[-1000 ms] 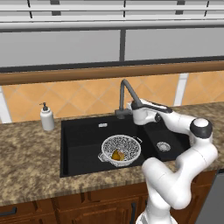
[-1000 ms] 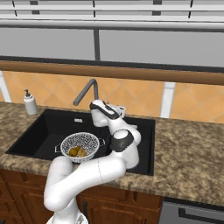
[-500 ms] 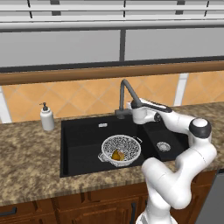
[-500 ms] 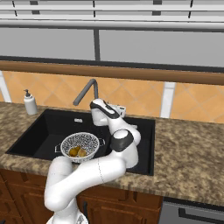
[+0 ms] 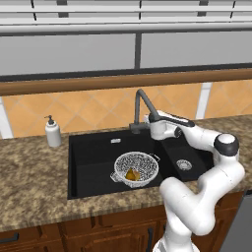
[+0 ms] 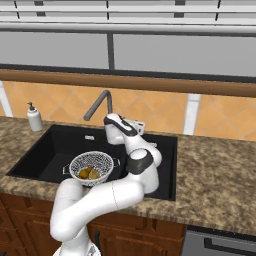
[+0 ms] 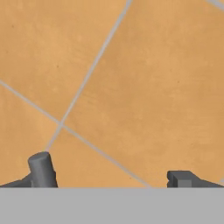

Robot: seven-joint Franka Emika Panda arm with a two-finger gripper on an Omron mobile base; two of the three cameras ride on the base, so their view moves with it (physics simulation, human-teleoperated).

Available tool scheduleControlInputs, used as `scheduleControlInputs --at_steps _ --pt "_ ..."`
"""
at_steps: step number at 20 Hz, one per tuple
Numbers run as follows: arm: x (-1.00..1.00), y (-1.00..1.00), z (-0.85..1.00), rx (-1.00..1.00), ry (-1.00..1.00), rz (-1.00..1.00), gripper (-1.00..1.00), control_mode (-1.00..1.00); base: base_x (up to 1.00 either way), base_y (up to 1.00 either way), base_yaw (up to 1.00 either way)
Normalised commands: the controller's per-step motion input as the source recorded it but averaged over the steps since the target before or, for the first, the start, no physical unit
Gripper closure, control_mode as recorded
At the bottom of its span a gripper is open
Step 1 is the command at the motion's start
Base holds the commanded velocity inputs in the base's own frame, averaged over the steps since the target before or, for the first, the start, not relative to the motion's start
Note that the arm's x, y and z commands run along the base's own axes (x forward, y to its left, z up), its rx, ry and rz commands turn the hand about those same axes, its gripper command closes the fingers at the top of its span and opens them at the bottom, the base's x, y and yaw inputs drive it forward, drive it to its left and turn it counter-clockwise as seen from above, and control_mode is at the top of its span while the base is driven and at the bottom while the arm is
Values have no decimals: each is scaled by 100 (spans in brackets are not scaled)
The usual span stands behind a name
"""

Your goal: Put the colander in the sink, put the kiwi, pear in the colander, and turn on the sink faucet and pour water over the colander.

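The whitish mesh colander [image 5: 135, 168] [image 6: 92, 167] sits in the large basin of the black sink [image 5: 93, 155] [image 6: 55, 150]. Inside it lie the yellow pear [image 5: 130, 174] [image 6: 94, 173] and, beside it, the browner kiwi [image 6: 83, 174]. The dark grey faucet [image 5: 142, 106] [image 6: 99, 104] rises at the sink's back, its spout reaching over the large basin; no water shows. My gripper [image 5: 146, 127] [image 6: 110, 125] [image 7: 105, 181] is at the faucet's base, open, facing the orange wall tiles. A grey cylindrical lever [image 7: 42, 169] stands by the left fingertip.
A white soap pump bottle [image 5: 52, 133] [image 6: 34, 118] stands on the granite counter [image 5: 29, 177] left of the sink. The smaller basin with its silver drain [image 5: 183, 165] lies under my forearm. The tiled wall is close behind the faucet.
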Motion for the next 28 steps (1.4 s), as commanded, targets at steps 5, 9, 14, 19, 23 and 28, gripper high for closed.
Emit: scheduleControlInputs --at_steps 5,9,14,19,23,28 --pt "0 -91 0 0 0 2 -100 -100 0 0 0" --pt "0 -96 0 0 0 3 -100 -100 0 0 0" --pt "0 -92 0 0 0 3 -100 -100 0 0 0" --pt "0 -77 0 0 0 2 -100 -100 0 0 0" --pt "0 -23 0 0 0 0 -100 -100 0 0 0" --pt "0 -12 0 0 0 0 -100 -100 0 0 0"
